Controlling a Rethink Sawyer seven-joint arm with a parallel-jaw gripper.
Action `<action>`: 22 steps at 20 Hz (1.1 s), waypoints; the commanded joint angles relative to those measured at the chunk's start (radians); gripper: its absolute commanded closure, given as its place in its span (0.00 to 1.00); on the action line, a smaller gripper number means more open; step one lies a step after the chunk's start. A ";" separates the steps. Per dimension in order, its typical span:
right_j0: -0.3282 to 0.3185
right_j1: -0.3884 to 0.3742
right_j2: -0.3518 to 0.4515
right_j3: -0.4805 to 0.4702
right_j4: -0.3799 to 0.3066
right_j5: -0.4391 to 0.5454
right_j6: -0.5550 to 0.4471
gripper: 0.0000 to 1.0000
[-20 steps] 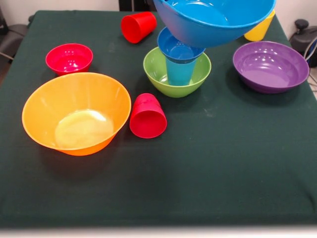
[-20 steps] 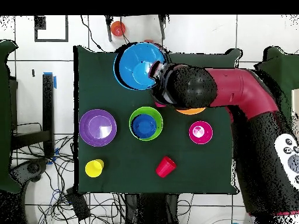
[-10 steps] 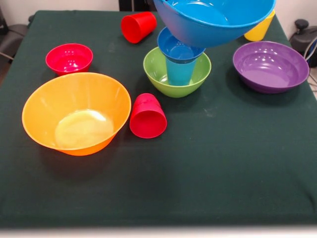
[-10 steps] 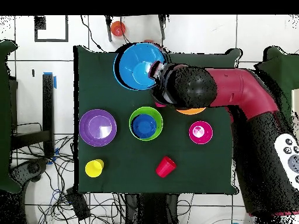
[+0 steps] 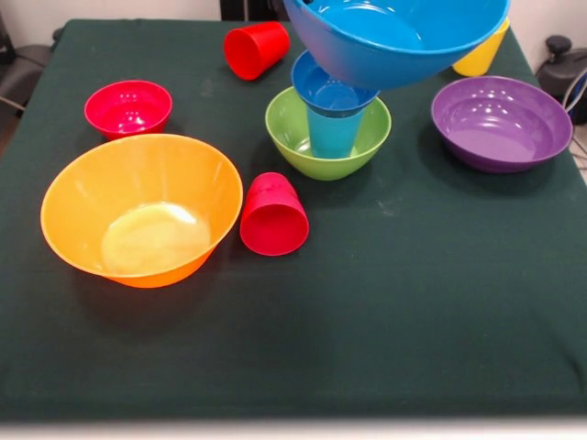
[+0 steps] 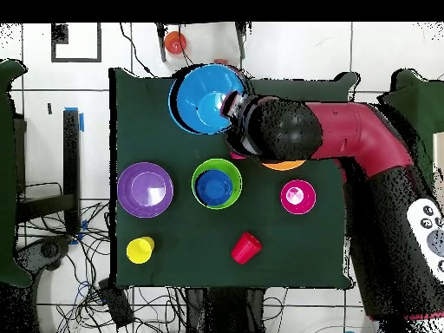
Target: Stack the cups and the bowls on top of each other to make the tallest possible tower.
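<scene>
Blue bowl (image 5: 399,37) aloft (tool (image 6: 232,106) grips its rim); near table (image 5: 385,321) half bare.

Six bowls showed: orange-yellow bowl (image 5: 138,211), green bowl (image 5: 327,133), big blue bowl (image 5: 399,37), purple bowl (image 5: 501,122), small dark blue bowl (image 5: 332,90) and small red bowl (image 5: 127,107). Four cups showed: two red cups (image 5: 273,214) (image 5: 256,49), one yellow cup (image 5: 481,55), one light blue cup (image 5: 332,133).

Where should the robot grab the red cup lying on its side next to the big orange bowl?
Probably across its round sides near the open mouth, coming straight down. The red cup lies tipped over, mouth towards the camera in the front view, with its rim not facing up. The orange bowl crowds one side, so approach from above.
</scene>
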 commanded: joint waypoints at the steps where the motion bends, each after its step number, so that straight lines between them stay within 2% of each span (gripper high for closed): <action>1: -0.011 0.021 -0.049 0.092 -0.045 0.035 -0.109 1.00; 17: -0.029 -0.002 -0.078 0.136 -0.084 0.045 -0.103 1.00; 22: -0.042 -0.016 -0.080 0.189 -0.095 0.001 -0.085 1.00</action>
